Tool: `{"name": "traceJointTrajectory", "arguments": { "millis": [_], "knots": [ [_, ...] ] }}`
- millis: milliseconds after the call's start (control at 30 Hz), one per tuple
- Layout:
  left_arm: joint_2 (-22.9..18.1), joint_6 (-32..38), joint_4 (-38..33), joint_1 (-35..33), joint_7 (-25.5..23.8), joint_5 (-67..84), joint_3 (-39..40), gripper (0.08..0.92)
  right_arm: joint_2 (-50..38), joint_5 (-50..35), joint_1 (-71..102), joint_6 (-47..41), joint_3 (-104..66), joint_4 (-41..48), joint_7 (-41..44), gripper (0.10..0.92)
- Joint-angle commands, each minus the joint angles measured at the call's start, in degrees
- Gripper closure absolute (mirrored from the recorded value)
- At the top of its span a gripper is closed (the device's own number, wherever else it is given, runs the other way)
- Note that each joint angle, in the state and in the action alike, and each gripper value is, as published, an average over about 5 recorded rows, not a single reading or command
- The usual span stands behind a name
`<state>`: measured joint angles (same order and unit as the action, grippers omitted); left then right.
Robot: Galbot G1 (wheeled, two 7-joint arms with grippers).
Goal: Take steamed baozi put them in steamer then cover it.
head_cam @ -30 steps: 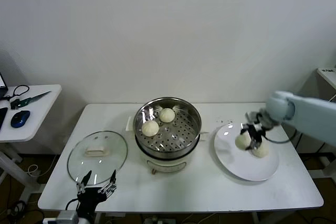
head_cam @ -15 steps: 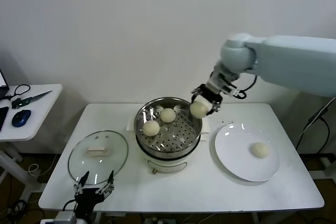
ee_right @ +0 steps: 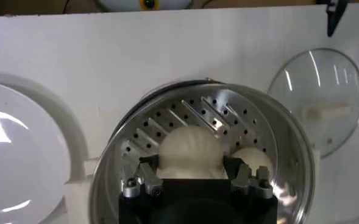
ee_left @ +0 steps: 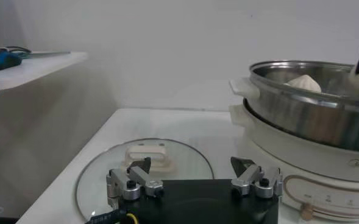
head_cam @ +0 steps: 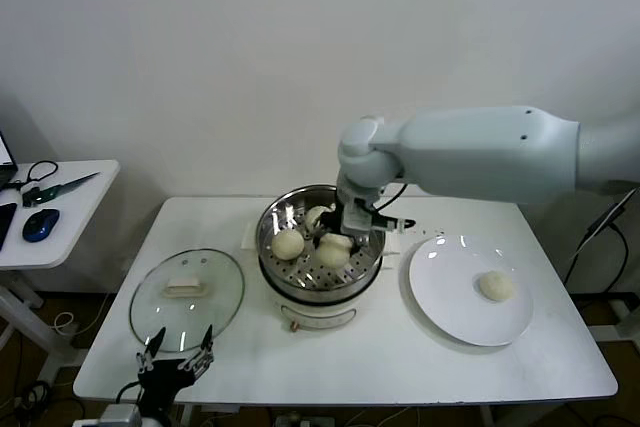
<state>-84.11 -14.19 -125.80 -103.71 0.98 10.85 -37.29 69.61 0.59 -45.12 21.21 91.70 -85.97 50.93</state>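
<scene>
The right gripper (head_cam: 338, 239) is reaching down into the steamer (head_cam: 319, 243) at the middle of the table (head_cam: 400, 357), its fingers clasping one steamed baozi (ee_right: 190, 152) over the perforated tray. Two more baozi are lying in the steamer, one on the left side (head_cam: 287, 243) and one toward the far side (head_cam: 316, 215), partly hidden. A fourth baozi (head_cam: 495, 285) is sitting alone on the white plate (head_cam: 450, 302) at the right. The cover (head_cam: 186, 299) is lying flat at the left. The left gripper (ee_left: 194, 178) is waiting near the table's near-left edge, fingers spread and holding nothing.
</scene>
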Motion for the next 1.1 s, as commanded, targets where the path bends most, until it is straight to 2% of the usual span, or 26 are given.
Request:
{"name": "traceJointTrajectory", "arguments": {
  "millis": [33, 267, 467, 667, 767, 933, 1100],
  "knots": [
    [0.0, 0.0, 0.1, 0.0, 0.0, 0.0, 0.0, 0.177, 3.5, 5.9, 6.5, 2.2, -0.4, 1.8, -2.1, 0.321],
    [0.0, 0.0, -0.3, -0.3, 0.0, 0.0, 0.0, 0.177, 3.7, 6.0, 7.7, 2.2, -0.4, 3.0, -2.4, 0.316],
    [0.0, 0.2, -0.3, -0.7, 0.1, 0.0, 0.0, 0.177, 3.1, 4.9, 5.7, 2.7, -1.3, 3.9, -2.4, 0.217],
    [0.0, 0.1, -0.7, -0.8, 0.1, -0.1, 0.0, 0.177, -1.5, -2.2, -0.4, 4.2, -1.2, 5.4, -0.7, 0.203],
    [0.0, 0.1, -0.8, -0.8, 0.1, -0.2, 0.2, 0.177, -5.8, -9.0, -5.1, 4.6, 1.4, 7.8, 2.8, 0.202],
    [0.0, 0.1, -1.1, -0.8, 0.0, -0.2, 0.3, 0.177, -14.9, -27.6, -14.7, -4.1, 13.1, 12.6, 11.8, 0.203],
    [1.0, 0.2, -0.8, -0.7, 0.0, -0.2, 0.2, 0.177, -27.0, -32.7, -16.5, -18.0, 18.4, 11.9, 12.0, 0.203]
  ]
}}
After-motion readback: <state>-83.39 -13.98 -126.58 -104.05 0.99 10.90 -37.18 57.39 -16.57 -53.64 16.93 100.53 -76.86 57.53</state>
